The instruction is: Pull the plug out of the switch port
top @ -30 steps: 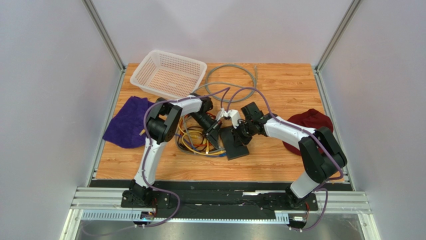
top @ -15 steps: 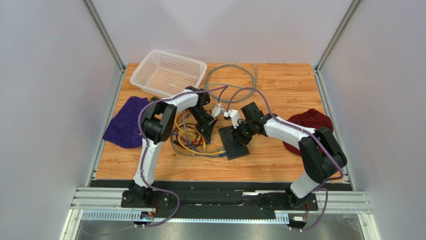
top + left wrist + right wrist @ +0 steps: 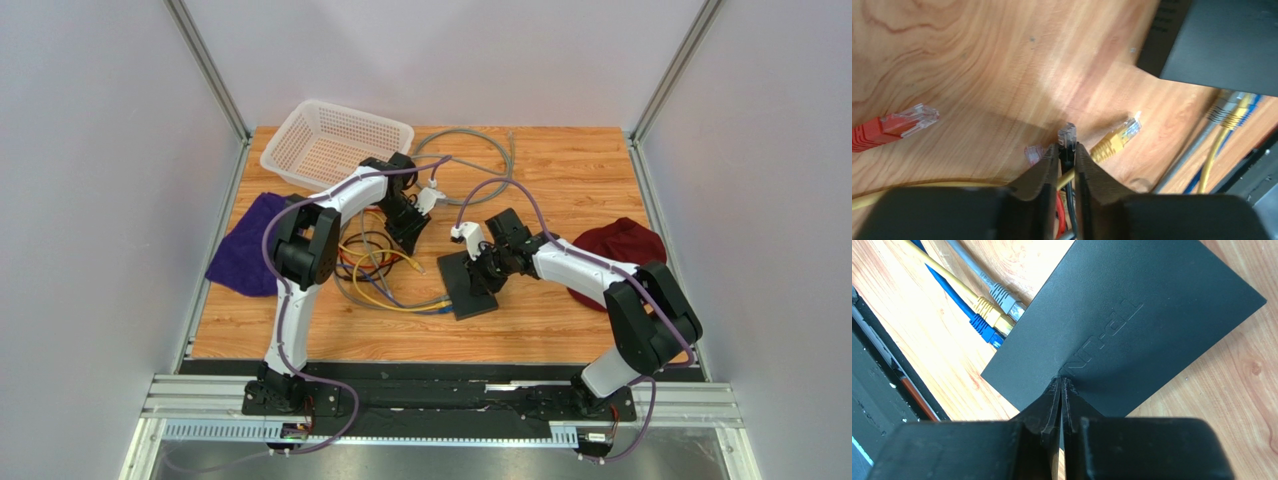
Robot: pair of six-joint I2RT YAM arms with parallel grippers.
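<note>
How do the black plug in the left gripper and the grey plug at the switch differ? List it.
The black plug is unplugged, tip bare, pinched by the left gripper; the grey plug sits in the switch, tip hidden. Boots: black versus grey. Both end cables.

The wooden table (image 3: pixel 580 170) bears a basket (image 3: pixel 335 150), purple cloth (image 3: pixel 245 255), red cloth (image 3: pixel 620 245), grey cable loop (image 3: pixel 460 131), coloured cables (image 3: pixel 375 278) and switch (image 3: pixel 463 291).

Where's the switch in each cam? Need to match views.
Top external: switch centre, slightly right, under the right gripper.
Left wrist: switch in the upper right corner, beyond the left gripper holding a black plug.
Right wrist: switch fills centre and upper right.
Shared landmark: yellow plug seated in the switch's edge, also seen by the left wrist; tiny in the top view.
</note>
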